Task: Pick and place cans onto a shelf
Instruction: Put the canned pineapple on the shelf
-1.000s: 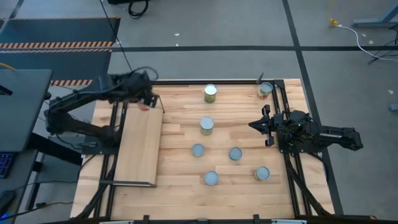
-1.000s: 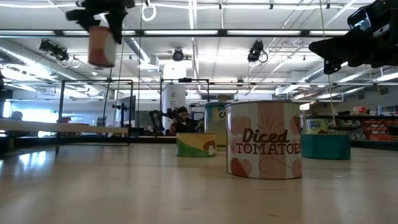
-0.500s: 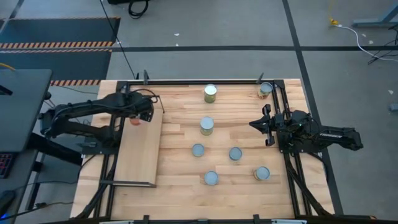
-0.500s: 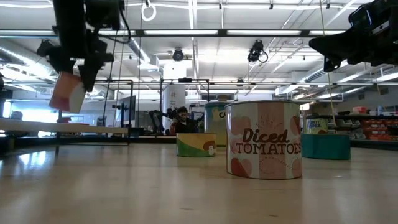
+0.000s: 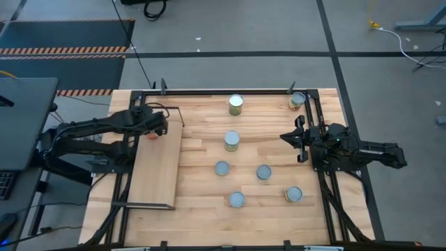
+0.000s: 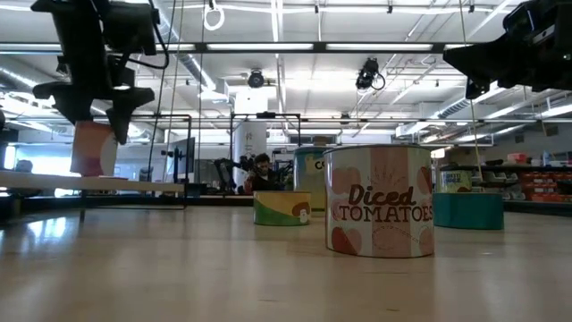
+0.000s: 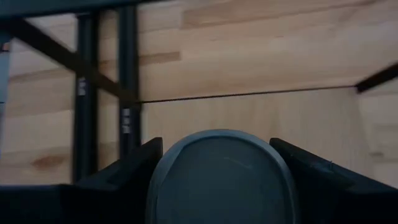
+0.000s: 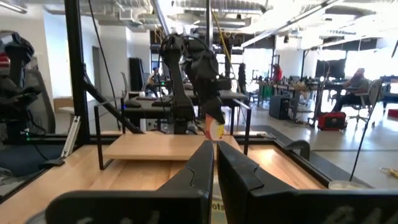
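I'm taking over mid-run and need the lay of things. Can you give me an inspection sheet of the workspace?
Surface: plank table, with cans standing on it.
Job's things: shelf on the table's left side. Orange can held at the shelf's far end. Seven cans on the table, among them a diced tomatoes can.
Clutter: nothing seen.
End effectors: left end effector grips the orange can over the shelf. Right end effector shut, empty, waiting above the table's right edge.
Cables: one runs from the left arm across the floor.
Surroundings: workshop floor with hazard-striped mat; a person far behind the table.
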